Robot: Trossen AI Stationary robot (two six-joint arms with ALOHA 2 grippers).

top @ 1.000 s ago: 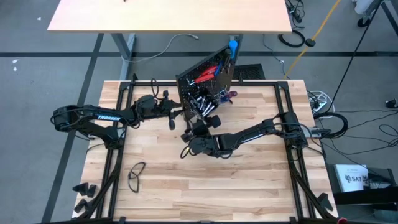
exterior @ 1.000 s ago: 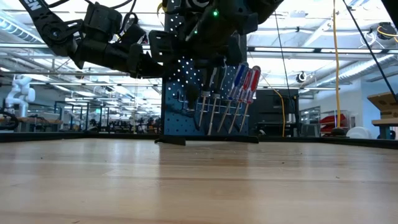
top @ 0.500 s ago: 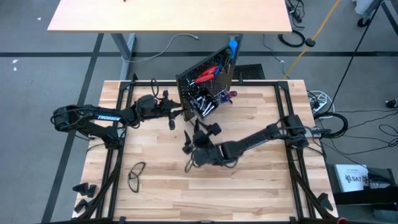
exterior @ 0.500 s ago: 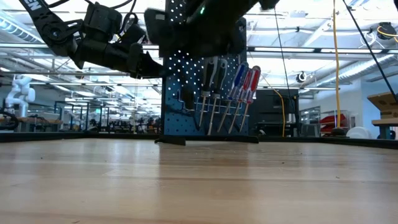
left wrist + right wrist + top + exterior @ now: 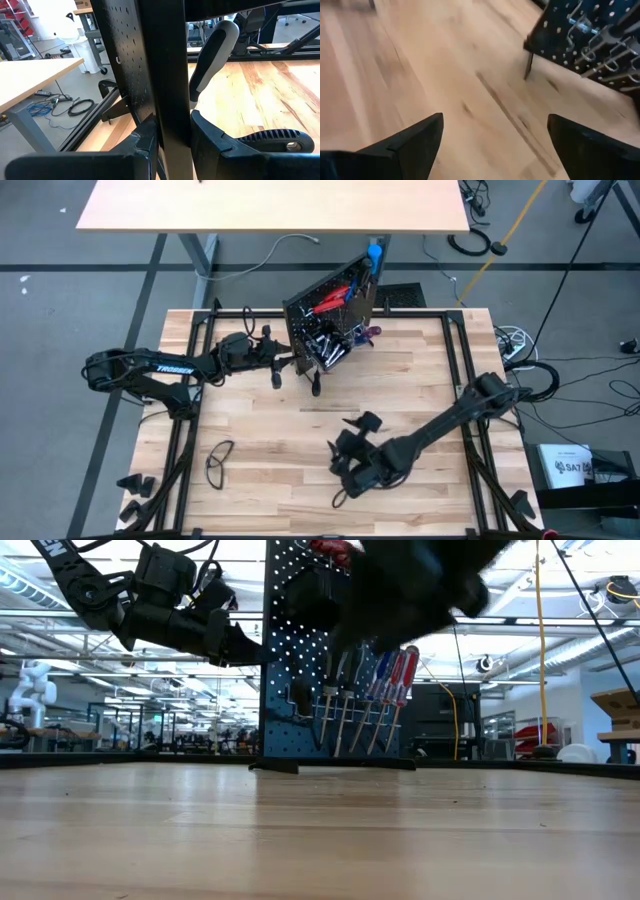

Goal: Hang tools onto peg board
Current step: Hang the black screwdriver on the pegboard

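The peg board [image 5: 328, 320] stands upright at the table's [image 5: 250, 480] far edge, screwdrivers [image 5: 375, 680] hanging on its front. The left gripper [image 5: 172, 140] is clamped on the board's side edge. The right gripper [image 5: 492, 137], well in front of the board, is wide apart and empty.

Robotics lab: open hall, ceiling trusses [image 5: 560, 615], floor cables [image 5: 480, 240].
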